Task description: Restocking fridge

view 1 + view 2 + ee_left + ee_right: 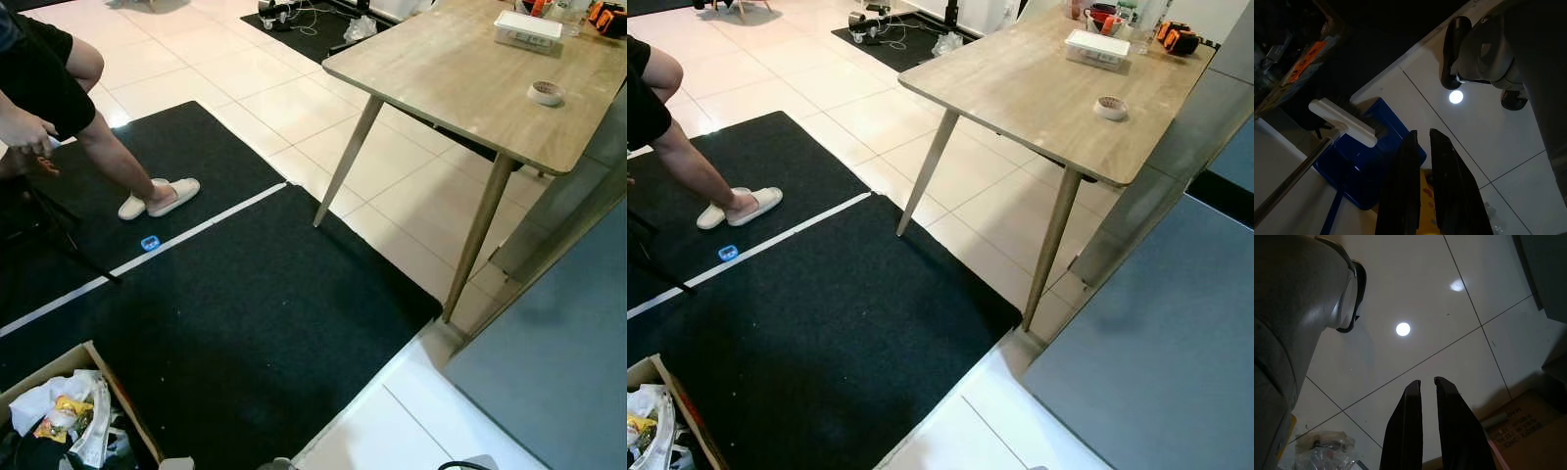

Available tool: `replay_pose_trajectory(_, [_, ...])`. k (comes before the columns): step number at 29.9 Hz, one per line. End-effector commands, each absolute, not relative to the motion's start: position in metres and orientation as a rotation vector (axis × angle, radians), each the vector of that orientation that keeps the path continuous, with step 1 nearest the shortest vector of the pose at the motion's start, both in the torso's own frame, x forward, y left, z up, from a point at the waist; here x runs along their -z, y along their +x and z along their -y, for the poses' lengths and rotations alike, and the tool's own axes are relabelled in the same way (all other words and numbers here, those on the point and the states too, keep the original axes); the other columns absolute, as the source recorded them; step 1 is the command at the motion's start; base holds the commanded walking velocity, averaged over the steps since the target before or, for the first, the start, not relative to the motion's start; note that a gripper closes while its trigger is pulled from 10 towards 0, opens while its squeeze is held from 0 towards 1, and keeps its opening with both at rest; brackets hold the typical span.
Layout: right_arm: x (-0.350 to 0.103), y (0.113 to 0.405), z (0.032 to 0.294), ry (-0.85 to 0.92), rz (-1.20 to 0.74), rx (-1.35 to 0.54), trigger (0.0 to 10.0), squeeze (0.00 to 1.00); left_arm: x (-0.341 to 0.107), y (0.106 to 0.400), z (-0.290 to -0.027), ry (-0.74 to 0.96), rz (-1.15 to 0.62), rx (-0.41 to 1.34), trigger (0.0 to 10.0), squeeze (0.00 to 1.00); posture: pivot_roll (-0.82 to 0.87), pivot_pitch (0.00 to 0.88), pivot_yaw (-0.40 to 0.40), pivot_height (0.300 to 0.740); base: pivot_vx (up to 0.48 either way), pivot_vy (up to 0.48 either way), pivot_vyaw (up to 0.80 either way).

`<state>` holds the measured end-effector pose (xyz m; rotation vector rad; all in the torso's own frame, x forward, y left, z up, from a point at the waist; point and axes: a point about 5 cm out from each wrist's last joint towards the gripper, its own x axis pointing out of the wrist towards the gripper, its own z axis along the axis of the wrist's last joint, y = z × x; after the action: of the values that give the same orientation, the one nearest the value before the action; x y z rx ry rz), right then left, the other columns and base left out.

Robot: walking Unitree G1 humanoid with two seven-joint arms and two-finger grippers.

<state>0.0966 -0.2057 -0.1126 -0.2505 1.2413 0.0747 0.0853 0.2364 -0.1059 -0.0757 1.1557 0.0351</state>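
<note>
Fridge face [1156, 343] at lower right of the head views: a flat grey slab, its near edge running diagonally from lower centre up to the right, beside the table leg. Door state not discernible.

Wooden table [441, 69] at upper right, long axis slanting toward the top of the frame; on it a white box [527, 29], a tape roll [546, 93] and, at the far corner, orange items [1176, 37] too small to identify.

Black mat [235, 323] across the centre, crossed by a white tape line [196, 235]; small blue object [150, 242] just beside the line.

Cardboard box [93, 367] at lower left, open, holding crumpled white bags [69, 401] and a yellow packet [59, 416].

Person's leg [118, 157] and slipper [162, 196] at upper left.

Left gripper [1422, 181] hanging over white tiles near a blue dustpan [1366, 161], fingers nearly closed with a narrow gap, holding nothing. Right gripper [1426, 421] over bare tiles, fingers likewise almost together, empty.
</note>
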Motion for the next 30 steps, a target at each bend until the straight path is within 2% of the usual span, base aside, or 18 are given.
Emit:
replay_pose_trajectory(1, [0.1184, 0.0844, 0.1829, -0.205, -1.278, -0.146, 10.0, 0.00, 0.1059, 0.0789, -0.2415, -0.053, -1.176, -0.028, 10.0, 0.00, 0.12, 0.163, 0.013, 0.740, 0.000, 0.000, 0.00])
replay_pose_trajectory(30, [0.1180, 0.0809, 0.1907, -0.230, -1.288, -0.163, 10.0, 0.00, 0.1071, 0.0751, -0.2396, -0.056, -1.189, -0.019, 10.0, 0.00, 0.14, 0.213, 0.015, 0.740, 0.000, 0.000, 0.00])
